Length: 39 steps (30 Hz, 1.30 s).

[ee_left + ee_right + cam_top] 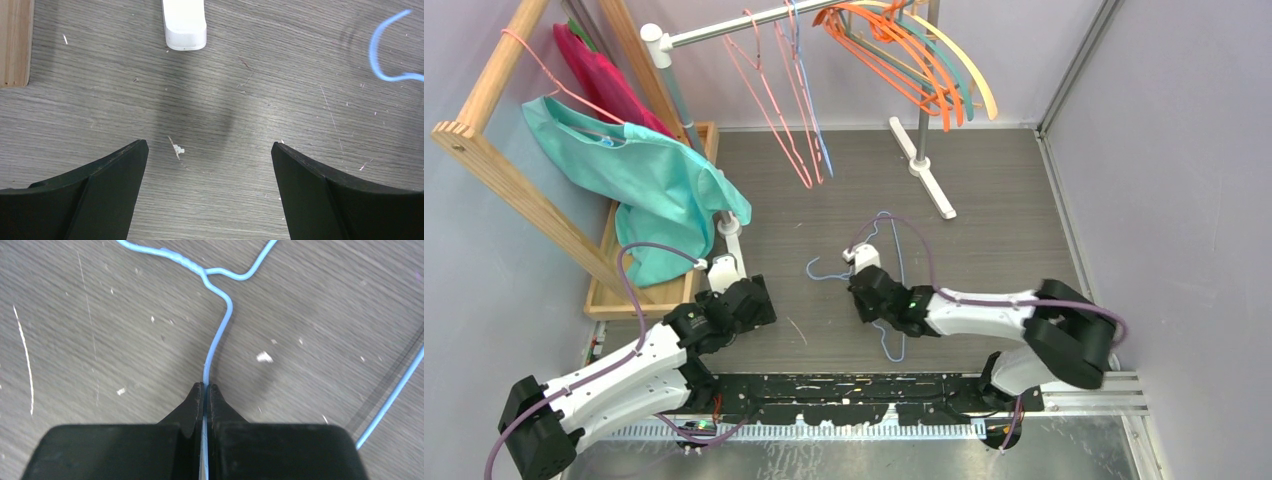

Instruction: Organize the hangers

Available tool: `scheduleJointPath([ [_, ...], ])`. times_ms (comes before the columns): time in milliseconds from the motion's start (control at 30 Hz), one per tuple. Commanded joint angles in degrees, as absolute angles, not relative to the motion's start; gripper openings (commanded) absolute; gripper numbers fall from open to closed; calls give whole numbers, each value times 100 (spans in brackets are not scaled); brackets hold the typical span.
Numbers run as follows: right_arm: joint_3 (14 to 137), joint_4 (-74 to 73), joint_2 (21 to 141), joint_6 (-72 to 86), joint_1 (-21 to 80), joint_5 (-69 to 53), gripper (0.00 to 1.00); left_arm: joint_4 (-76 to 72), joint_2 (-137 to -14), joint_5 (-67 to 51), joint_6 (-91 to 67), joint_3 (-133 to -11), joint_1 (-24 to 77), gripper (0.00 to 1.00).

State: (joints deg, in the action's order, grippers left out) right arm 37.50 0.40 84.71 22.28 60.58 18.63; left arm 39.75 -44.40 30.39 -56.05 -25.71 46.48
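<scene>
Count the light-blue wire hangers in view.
2. One light-blue wire hanger lies on the grey table, pinched in the right end effector. The second light-blue wire hanger hangs from the silver metal rail beside pink wire hangers. Overlapping wires there may hide more.

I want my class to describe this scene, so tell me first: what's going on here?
The right gripper is shut on one shoulder of a light-blue wire hanger, down at the level of the table. The left gripper is open above bare tabletop and holds nothing. Pink wire hangers and orange plastic hangers already hang on the silver rail at the back.
</scene>
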Motion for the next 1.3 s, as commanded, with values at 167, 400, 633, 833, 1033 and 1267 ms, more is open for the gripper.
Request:
scheduleJointPath([
  [167, 3756, -226, 5720, 2725, 4575, -686, 1, 3948, -4419, 3187, -5583, -2664, 4617, 98],
  [400, 4925, -1289, 5107, 2659, 4373, -1636, 1, 3844, -4488, 3129, -5574, -2654, 4606, 98],
  [633, 5733, -1767, 4976, 2707, 4232, -2020, 1, 3862, -4453, 3109, -5582, -2620, 4610, 98],
  [833, 6272, -2077, 4906, 2806, 4210, -2132, 1, 3871, -4293, 3120, -5607, -2532, 4612, 98],
  [1033, 6696, -2592, 4879, 2755, 4210, -1956, 1, 3962, -4151, 3111, -5635, -2534, 4612, 98],
  [1267, 6935, -3104, 4598, 2777, 4210, -1675, 1, 3982, -3956, 3087, -5686, -2440, 4605, 98],
])
